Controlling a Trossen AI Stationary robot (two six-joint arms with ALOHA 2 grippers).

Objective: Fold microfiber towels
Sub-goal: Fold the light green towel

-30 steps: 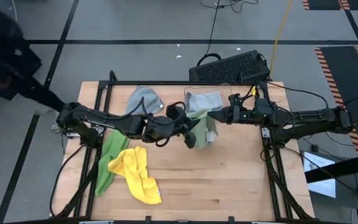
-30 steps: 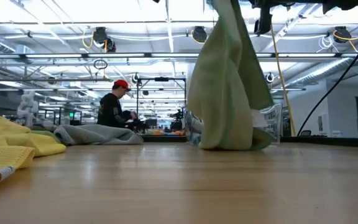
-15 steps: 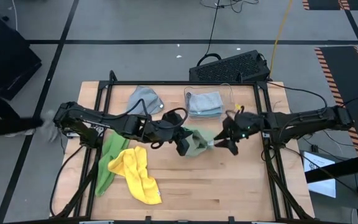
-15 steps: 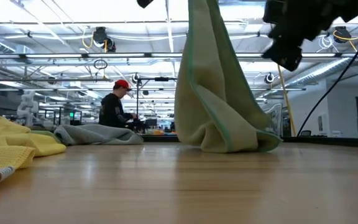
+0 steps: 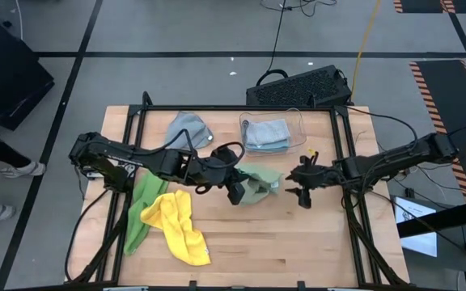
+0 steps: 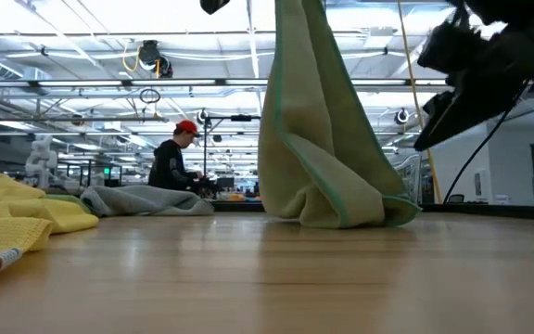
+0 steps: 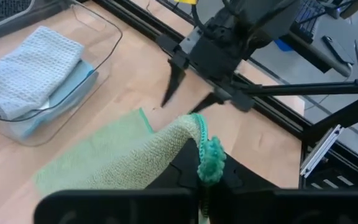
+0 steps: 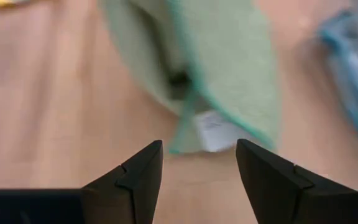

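Note:
A sage green towel [image 5: 259, 181] hangs from my left gripper [image 5: 239, 191], which is shut on it over the table's middle. The towel's lower end [image 6: 341, 206] rests bunched on the wood. My right gripper [image 5: 301, 187] stands open just right of the towel, fingers apart in its wrist view [image 8: 197, 177], touching nothing. A white label [image 8: 214, 131] shows on the towel's edge. Left of the towel lie a yellow towel [image 5: 180, 226] and a bright green towel [image 5: 142, 206]. A grey towel [image 5: 188, 129] lies at the far side. My left gripper pinches a bunched corner of the sage towel's hemmed edge [image 7: 209, 160] between its two fingers, coming from the table's left and slanting down. How many layers, I cannot tell. The towel hangs below the fingers, slack, with its lower end on the table.
A clear plastic bin [image 5: 296, 121] at the far middle holds folded towels, grey over light blue [image 5: 267, 134]. A dark keyboard-like case [image 5: 298, 87] sits beyond the far edge. Bare wood [image 5: 298, 242] lies at the near right. A person in a red cap [image 6: 172, 158] is far behind.
My right gripper has let go of the sage towel, opened, rolled, and dropped down toward the table's right and near side. The freed part of the towel has fallen; the towel now hangs from my left gripper alone, which tipped a little.

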